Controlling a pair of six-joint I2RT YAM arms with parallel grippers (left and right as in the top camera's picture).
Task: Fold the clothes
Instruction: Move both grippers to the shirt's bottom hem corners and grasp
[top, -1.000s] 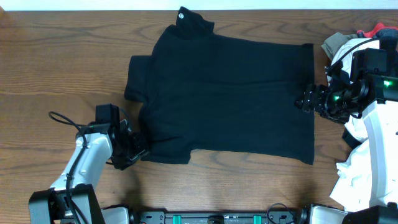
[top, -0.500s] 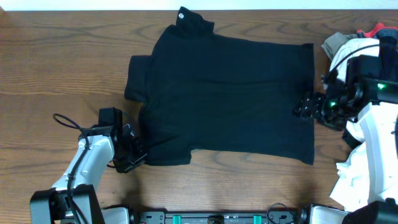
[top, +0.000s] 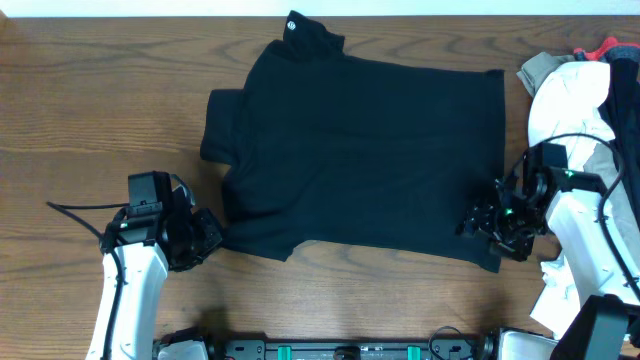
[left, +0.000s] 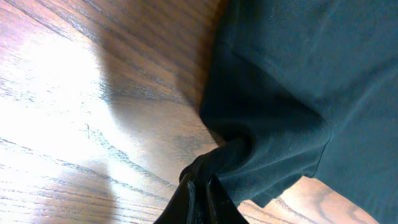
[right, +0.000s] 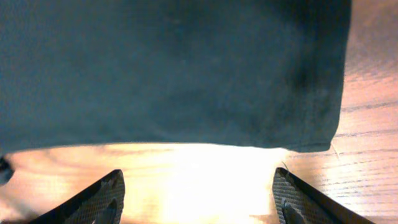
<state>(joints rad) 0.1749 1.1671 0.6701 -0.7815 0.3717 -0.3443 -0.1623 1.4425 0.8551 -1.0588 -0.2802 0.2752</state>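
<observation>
The clothes (top: 360, 150) are one black short-sleeved shirt spread flat on the wooden table, collar at the left and a sleeve with a small white round logo (top: 293, 25) at the far edge. My left gripper (top: 212, 238) is at the shirt's near left corner, shut on a bunched pinch of the sleeve fabric (left: 230, 155); in the left wrist view its fingers (left: 200, 182) press together on that fold. My right gripper (top: 478, 222) hovers over the near right corner of the hem. In the right wrist view it (right: 198, 180) stands open, with bare wood between the fingers and the shirt's edge (right: 186, 68) just beyond.
A heap of white and other garments (top: 575, 90) lies at the right edge behind the right arm. A black cable (top: 75, 215) loops left of the left arm. A dark rail (top: 350, 350) runs along the table's front edge.
My left gripper has shut on the sleeve corner and has risen a little. The right gripper has moved along the hem toward the table's front, staying open.
</observation>
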